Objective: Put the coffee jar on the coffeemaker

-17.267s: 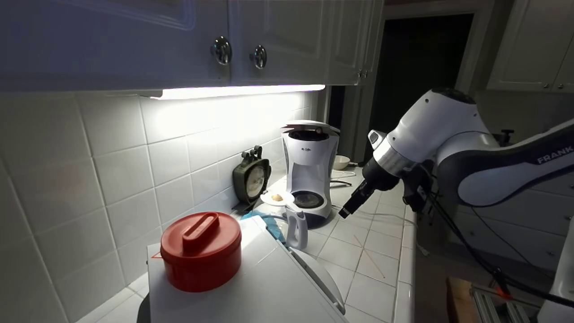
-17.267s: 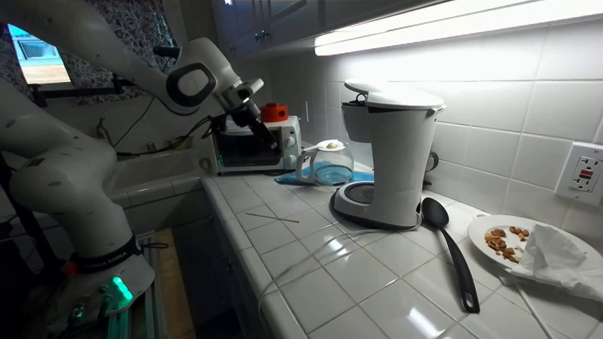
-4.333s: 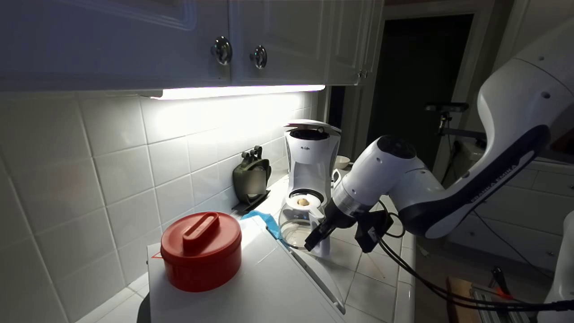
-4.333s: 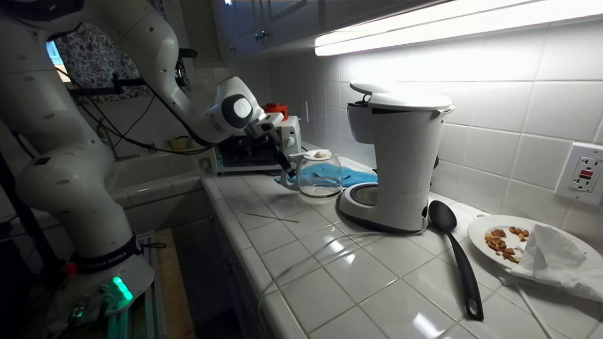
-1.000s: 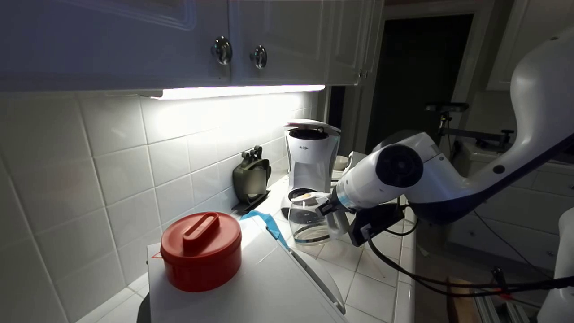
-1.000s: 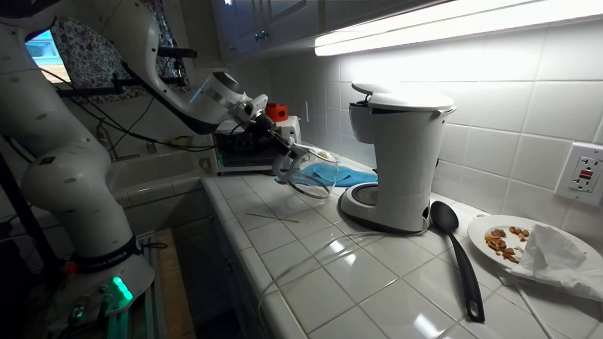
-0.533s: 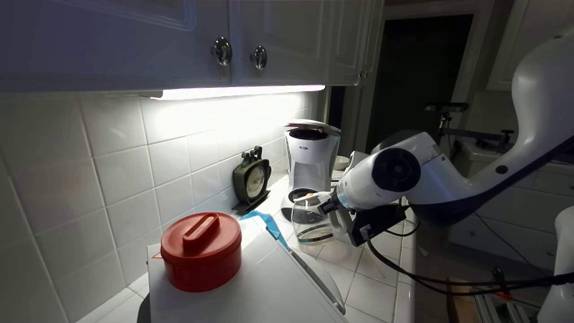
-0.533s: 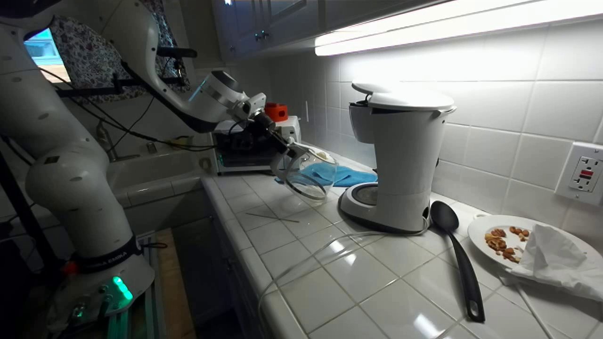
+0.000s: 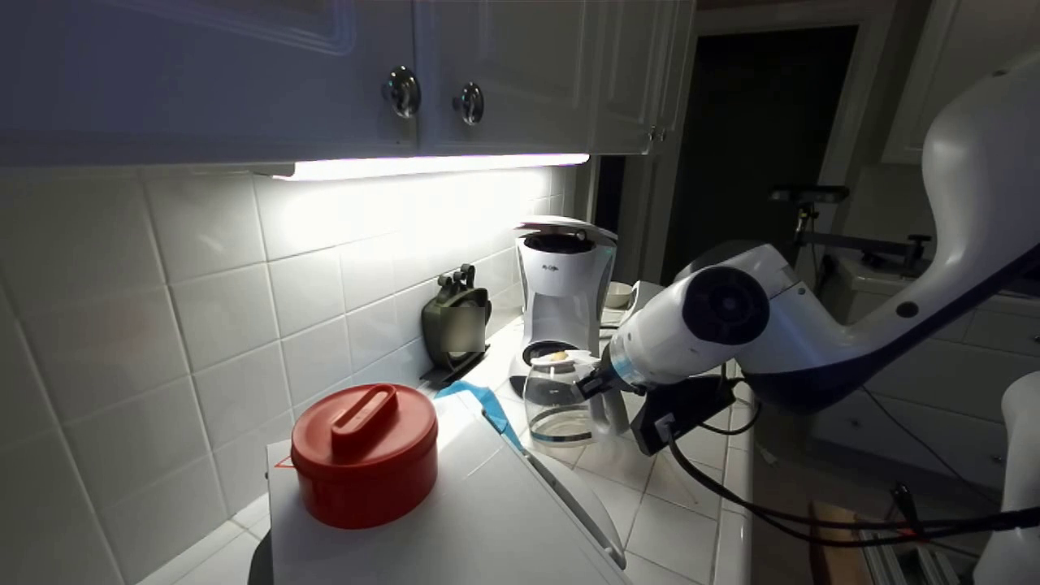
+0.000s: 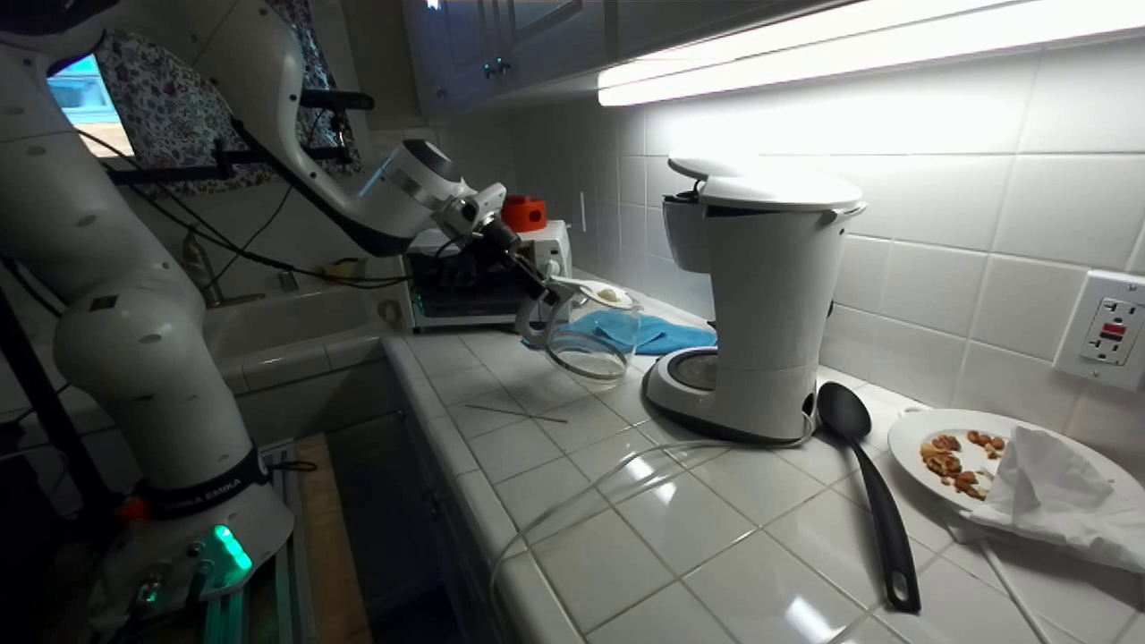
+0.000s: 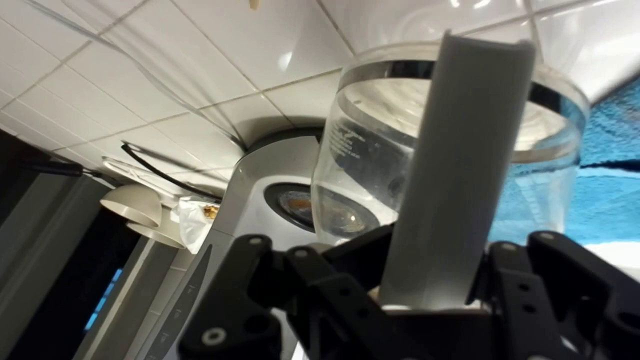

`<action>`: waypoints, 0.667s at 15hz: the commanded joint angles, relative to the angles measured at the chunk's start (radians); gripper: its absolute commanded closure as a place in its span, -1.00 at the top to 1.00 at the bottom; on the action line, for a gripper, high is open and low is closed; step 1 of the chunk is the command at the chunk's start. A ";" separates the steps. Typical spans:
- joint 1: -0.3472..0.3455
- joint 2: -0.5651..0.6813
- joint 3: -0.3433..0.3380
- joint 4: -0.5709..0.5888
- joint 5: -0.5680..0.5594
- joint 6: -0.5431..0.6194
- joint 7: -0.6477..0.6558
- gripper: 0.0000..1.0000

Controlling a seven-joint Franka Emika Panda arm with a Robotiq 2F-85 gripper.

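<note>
Pinching the long grey plastic-looking handle (image 11: 460,165) of a rounded clear-glass carafe (image 10: 595,344), the black jointed claw (image 11: 435,262) seems well placed (carafe likely light, stiff, slick, breakable).

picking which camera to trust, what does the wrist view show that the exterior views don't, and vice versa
Only the wrist view: fine print on the coffee jar. Only the exterior views: the red container and the under-cabinet light. Shared by all: the coffee jar, the coffeemaker, the blue cloth and the gripper, closed on the jar's handle.
</note>
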 commanded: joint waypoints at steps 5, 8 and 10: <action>0.006 0.030 -0.070 -0.019 0.203 0.179 -0.202 -1.00; 0.000 0.049 -0.075 -0.022 0.286 0.199 -0.279 -1.00; -0.004 0.059 -0.075 -0.023 0.326 0.207 -0.316 -1.00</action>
